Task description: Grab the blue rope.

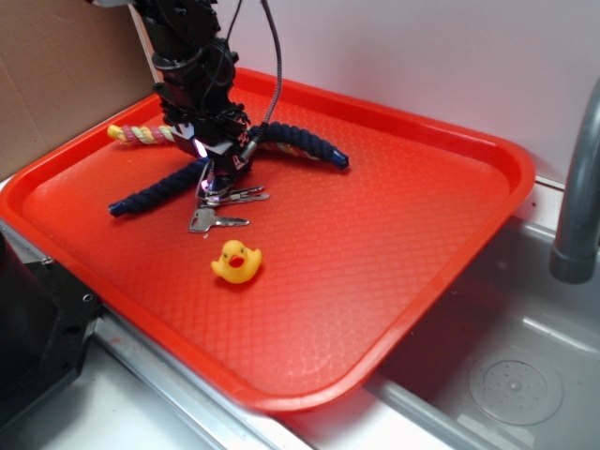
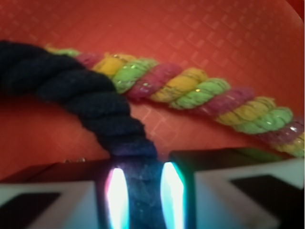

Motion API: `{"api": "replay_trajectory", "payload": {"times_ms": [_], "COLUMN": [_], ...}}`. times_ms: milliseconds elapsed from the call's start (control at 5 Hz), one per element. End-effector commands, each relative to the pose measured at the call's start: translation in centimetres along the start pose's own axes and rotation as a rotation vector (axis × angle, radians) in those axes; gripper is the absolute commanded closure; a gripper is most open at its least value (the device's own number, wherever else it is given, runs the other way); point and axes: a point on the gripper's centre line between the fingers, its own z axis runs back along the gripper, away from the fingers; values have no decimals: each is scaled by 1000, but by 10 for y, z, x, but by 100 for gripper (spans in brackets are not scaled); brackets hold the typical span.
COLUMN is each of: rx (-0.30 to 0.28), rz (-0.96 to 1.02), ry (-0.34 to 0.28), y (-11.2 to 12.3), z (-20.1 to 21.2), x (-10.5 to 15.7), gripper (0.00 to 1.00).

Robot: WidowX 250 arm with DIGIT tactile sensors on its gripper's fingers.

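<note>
The blue rope [image 1: 155, 190] is thick, dark navy and twisted, and lies bent across the red tray [image 1: 394, 216]. One end reaches front left, the other end [image 1: 319, 150] reaches right. My gripper [image 1: 217, 172] is down over the rope's middle. In the wrist view the rope [image 2: 95, 102] runs between the two fingers, and my gripper [image 2: 140, 195] is shut on it. A yellow-pink-green twisted rope [image 2: 200, 93] lies just behind the blue one, touching or crossing it; its left end shows in the exterior view [image 1: 141, 134].
A bunch of metal keys [image 1: 220, 208] lies just in front of the gripper. A yellow rubber duck [image 1: 236, 262] sits nearer the front. The tray rests over a steel sink [image 1: 506, 375], with a grey faucet [image 1: 581, 187] at the right and brown cardboard [image 1: 56, 75] at the back left.
</note>
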Motion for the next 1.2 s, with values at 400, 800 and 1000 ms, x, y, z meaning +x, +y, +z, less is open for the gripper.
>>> {"api": "replay_trajectory", "payload": {"times_ms": [400, 800, 1000], "rx": [25, -106, -86], "rz": [120, 142, 157], "ry": [49, 62, 33], "y": [-1, -24, -28], "z": [96, 177, 195], "x": [-17, -33, -39], "gripper": [100, 100, 100]}}
